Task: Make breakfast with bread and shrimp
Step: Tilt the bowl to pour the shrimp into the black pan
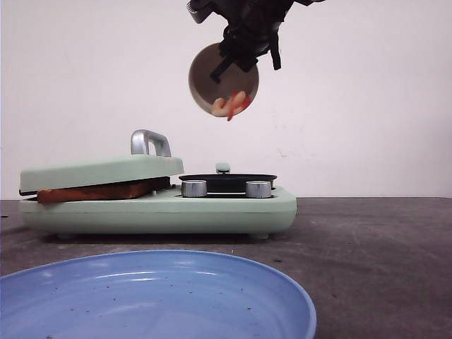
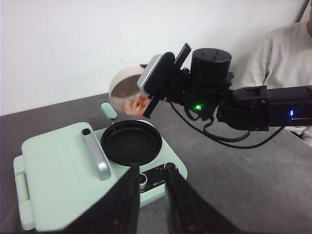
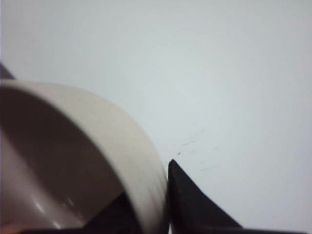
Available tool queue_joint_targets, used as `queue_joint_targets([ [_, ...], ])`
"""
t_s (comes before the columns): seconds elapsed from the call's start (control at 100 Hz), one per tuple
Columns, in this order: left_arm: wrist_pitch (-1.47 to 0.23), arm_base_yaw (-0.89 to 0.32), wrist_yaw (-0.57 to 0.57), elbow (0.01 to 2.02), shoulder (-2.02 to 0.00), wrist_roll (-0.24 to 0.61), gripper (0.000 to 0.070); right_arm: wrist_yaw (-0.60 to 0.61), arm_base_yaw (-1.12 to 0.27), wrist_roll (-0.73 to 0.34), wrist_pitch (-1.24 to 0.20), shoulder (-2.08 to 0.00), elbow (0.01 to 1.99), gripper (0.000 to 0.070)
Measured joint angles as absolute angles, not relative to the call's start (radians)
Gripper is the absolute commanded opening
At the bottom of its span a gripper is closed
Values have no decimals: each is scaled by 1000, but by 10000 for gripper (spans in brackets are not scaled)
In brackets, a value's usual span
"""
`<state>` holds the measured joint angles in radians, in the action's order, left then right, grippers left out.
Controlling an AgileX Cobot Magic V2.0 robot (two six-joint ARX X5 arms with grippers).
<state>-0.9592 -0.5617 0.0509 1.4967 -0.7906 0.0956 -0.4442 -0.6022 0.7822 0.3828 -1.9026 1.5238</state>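
Blue plate (image 1: 141, 296) nearest, bread (image 1: 95, 191) under mint-green lid

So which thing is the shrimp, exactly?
Find the mint-green cooker, then look above its black pan. The right gripper holds a beige bowl tipped on its side there. The shrimp is the pink, red-tailed curl at the bowl's lower rim.

Front cam: low at table level, facing the breakfast maker (image 1: 159, 205) side-on. Left wrist cam: above, angled down on its lid and pan (image 2: 131, 143). Right wrist cam: tight on bowl (image 3: 73, 161). Bowl appears in all three.
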Motion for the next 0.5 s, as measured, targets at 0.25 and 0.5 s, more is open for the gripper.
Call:
queue_joint_targets([
  [0.25,-962,-562,51,1497,-791,96,0,-445,-606,862,398,-1903,1524,0],
  [0.5,-962,-562,51,1497,-791,96,0,-445,-606,890,402,-1903,1524,0],
])
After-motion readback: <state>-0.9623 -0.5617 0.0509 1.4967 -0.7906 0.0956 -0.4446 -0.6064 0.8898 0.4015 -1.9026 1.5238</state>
